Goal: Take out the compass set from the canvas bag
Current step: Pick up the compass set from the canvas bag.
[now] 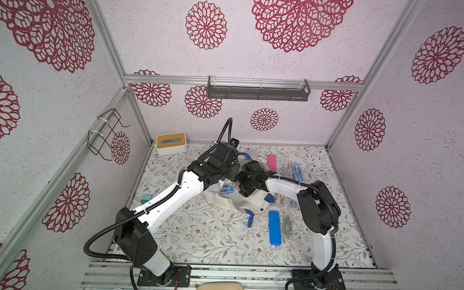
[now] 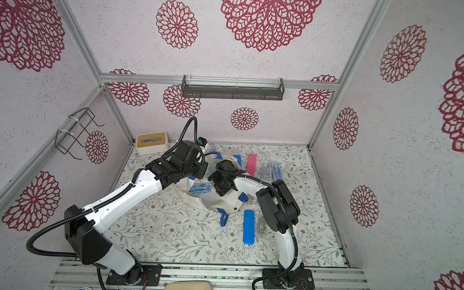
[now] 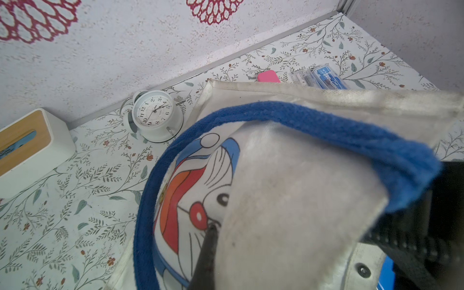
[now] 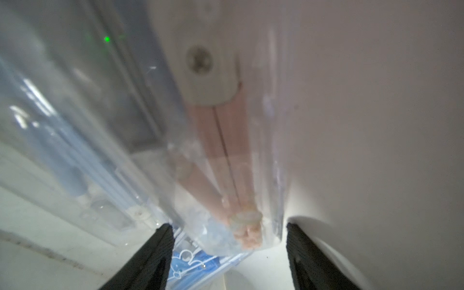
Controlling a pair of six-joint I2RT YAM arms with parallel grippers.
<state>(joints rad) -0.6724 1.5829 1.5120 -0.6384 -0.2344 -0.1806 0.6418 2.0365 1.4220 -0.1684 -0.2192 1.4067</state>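
Left end effector point(image 3: 298, 226) clamped on the canvas bag point(image 3: 313, 160); right end effector point(image 4: 227, 226), in from three o'clock, spread around the compass set point(image 4: 226, 160). It looks light, stiff and slick, so pinch its long sides.

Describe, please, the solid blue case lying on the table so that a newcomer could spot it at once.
Find the off-white canvas bag in the middle of the floral table. Just off its corner nearest the robot's base lies a long flat case, lengthwise toward the base. Unlike the see-through case beside it, it is opaque bright blue all over.
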